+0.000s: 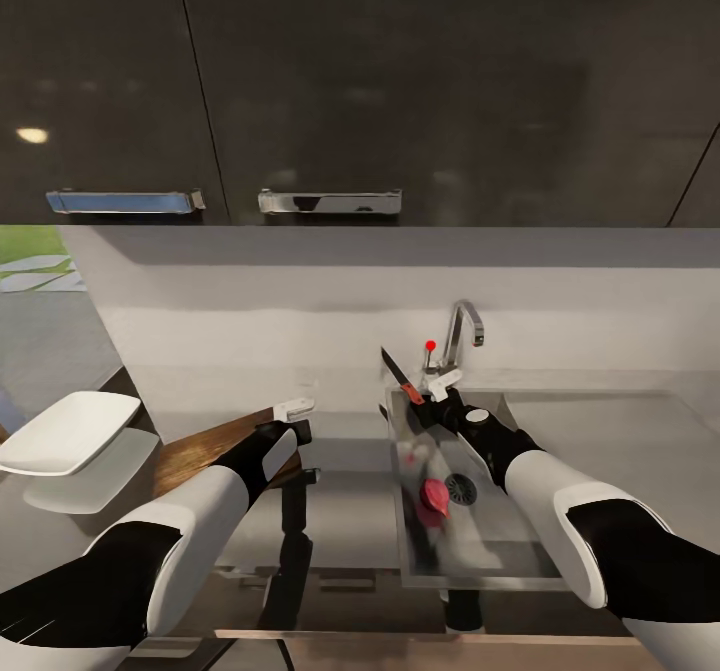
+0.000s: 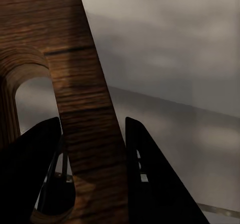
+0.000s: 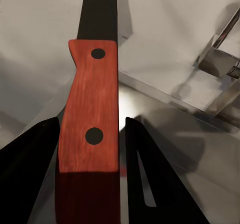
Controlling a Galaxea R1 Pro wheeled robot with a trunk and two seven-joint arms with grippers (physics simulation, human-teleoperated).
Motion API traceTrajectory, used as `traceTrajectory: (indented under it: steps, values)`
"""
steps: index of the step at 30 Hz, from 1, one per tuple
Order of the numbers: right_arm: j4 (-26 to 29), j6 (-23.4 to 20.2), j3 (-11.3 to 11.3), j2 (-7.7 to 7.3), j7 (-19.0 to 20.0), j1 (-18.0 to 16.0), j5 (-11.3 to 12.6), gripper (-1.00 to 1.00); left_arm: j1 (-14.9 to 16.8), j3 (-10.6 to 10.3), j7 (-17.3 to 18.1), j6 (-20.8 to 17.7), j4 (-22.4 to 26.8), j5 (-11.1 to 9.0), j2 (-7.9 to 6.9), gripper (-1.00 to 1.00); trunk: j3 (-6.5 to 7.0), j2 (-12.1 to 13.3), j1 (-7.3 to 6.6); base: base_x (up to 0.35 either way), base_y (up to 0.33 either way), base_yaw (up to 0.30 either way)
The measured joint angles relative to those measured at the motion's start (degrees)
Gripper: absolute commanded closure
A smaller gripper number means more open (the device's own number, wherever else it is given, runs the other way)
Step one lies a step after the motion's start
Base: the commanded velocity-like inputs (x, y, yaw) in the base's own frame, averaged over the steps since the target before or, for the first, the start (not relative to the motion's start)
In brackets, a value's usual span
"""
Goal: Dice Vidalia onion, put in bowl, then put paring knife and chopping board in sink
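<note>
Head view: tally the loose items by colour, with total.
White: 1, bowl
Brown: 1, board
Red: 2, knife by its handle, onion in the sink
Total: 4

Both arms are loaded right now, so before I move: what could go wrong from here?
The right gripper holds the paring knife blade-up over the sink, close to the tap; a swing could strike it. The left gripper pinches the chopping board by one edge, so it may tilt or slip.
</note>
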State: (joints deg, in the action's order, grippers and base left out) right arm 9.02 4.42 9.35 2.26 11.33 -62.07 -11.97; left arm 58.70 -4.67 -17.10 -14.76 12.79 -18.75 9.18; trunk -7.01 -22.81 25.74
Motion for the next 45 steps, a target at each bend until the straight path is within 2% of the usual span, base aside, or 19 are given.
traceTrajectory:
  steps: [12, 32, 45]
  values:
    - [0.0, -0.14, 0.0, 0.2, -0.18, 0.0, 0.0, 1.0, 0.01, -0.02, 0.02, -0.01, 0.01, 0.08, -0.01, 1.0, 0.0, 0.01, 0.01, -0.019, 0.0, 0.0]
    - [0.0, -0.16, 0.01, 0.2, -0.17, 0.0, 0.0, 1.0, 0.0, 0.04, -0.09, 0.0, 0.01, 0.12, 0.0, 1.0, 0.01, 0.02, 0.03, -0.316, 0.0, 0.0]
    - [0.0, -0.17, -0.04, 0.21, -0.18, 0.0, 0.08, 1.0, -0.04, 0.01, -0.11, -0.05, -0.08, 0.0, -0.05, 1.0, 0.4, 0.01, 0.0, -0.044, 0.0, 0.0]
